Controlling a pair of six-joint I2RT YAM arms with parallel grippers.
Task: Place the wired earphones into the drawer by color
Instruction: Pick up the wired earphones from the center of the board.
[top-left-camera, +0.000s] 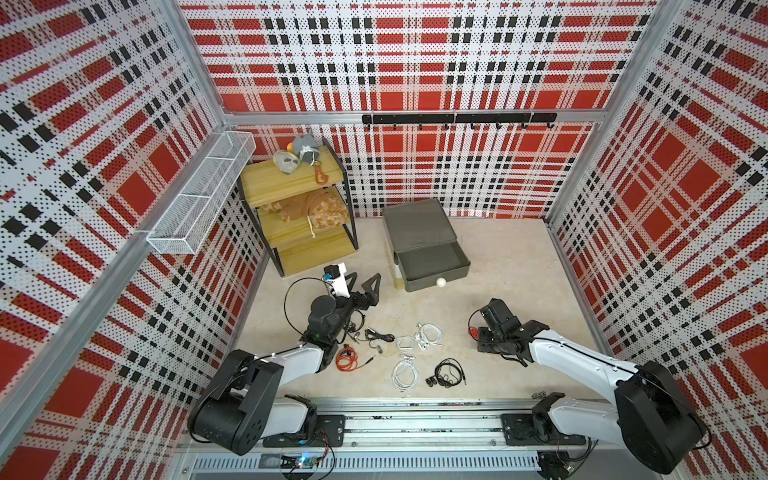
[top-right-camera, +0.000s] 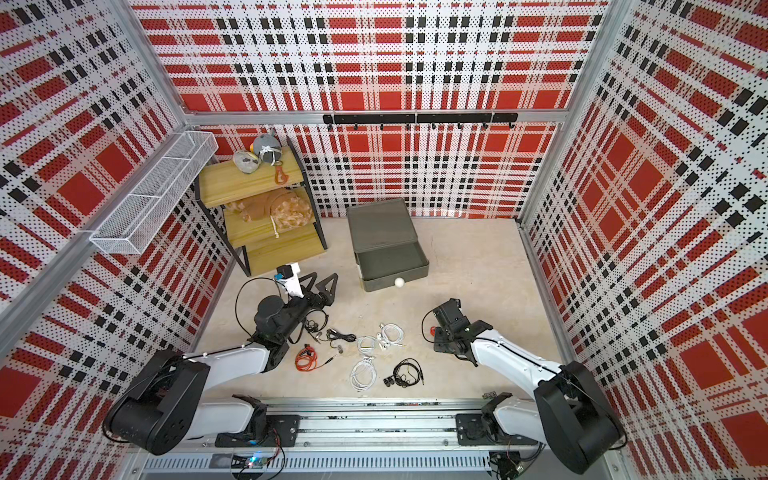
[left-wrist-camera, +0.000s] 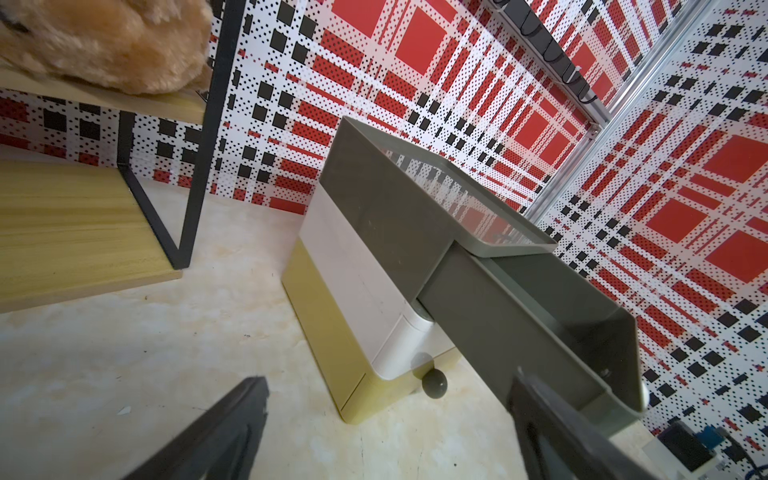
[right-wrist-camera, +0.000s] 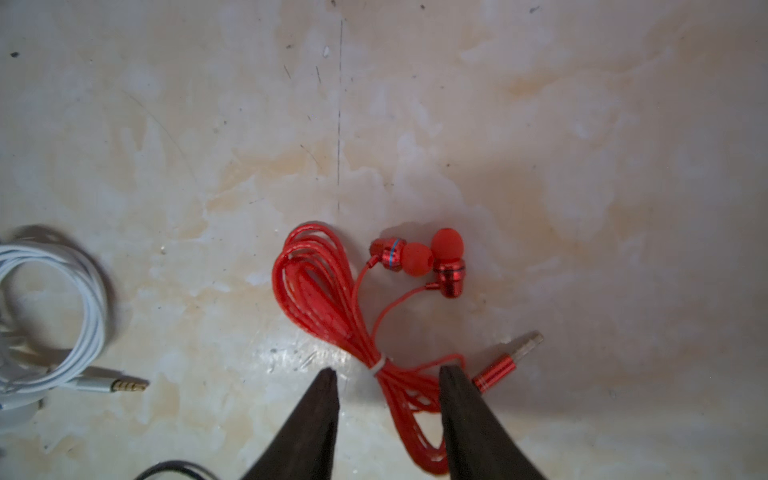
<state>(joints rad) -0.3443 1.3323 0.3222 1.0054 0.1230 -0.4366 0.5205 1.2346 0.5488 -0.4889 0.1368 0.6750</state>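
The drawer is a three-tier chest at the back, with its dark grey top tier pulled out and nothing in it. Earphones lie coiled on the floor in both top views: a red bundle, white ones and black ones. My right gripper points down over a second red bundle. Its fingers are apart and straddle the tied cable, one of them touching it. My left gripper stands wide open near the chest's front left corner, holding nothing.
A yellow shelf rack with plush toys stands left of the chest. A white wire basket hangs on the left wall and a black hook rail on the back wall. A white earphone coil lies beside the right gripper.
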